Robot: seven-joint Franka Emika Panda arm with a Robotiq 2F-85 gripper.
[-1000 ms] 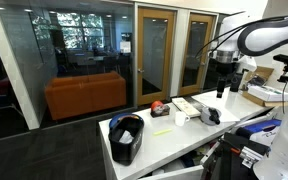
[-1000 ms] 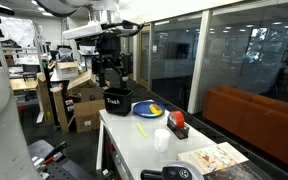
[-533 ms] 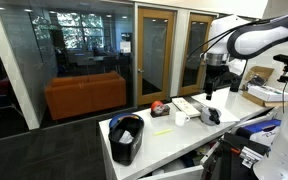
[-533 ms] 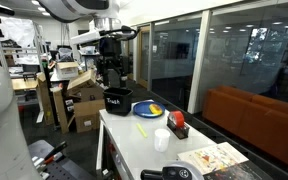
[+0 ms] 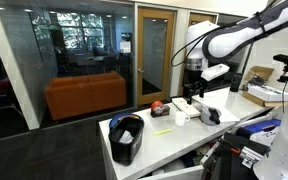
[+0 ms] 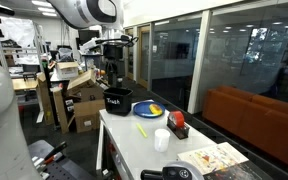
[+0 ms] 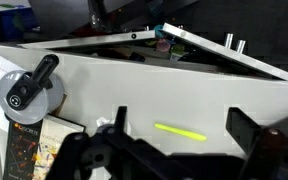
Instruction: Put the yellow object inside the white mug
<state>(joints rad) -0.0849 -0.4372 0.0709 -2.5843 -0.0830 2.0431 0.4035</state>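
Observation:
The yellow object (image 7: 180, 131) is a thin yellow-green strip lying flat on the white table (image 7: 104, 85). It also shows in an exterior view (image 5: 162, 132). The white mug (image 5: 180, 117) stands upright on the table a little beyond it and shows in both exterior views (image 6: 161, 139). My gripper (image 7: 181, 120) is open and empty. It hangs above the table with the strip between its fingers in the wrist view. It is high over the table in both exterior views (image 5: 192, 92) (image 6: 112, 75).
A black bin (image 5: 126, 137) stands at one end of the table. A red rounded object (image 5: 156, 108), a flat white box (image 5: 189, 104) and a blue plate (image 6: 149, 110) are nearby. A white round thing with a black handled piece (image 7: 29, 92) and a magazine (image 7: 24, 150) lie beside the strip.
My arm has swung along the table toward the mug and the strip. The gripper has stayed open and empty. Nothing on the table has moved.

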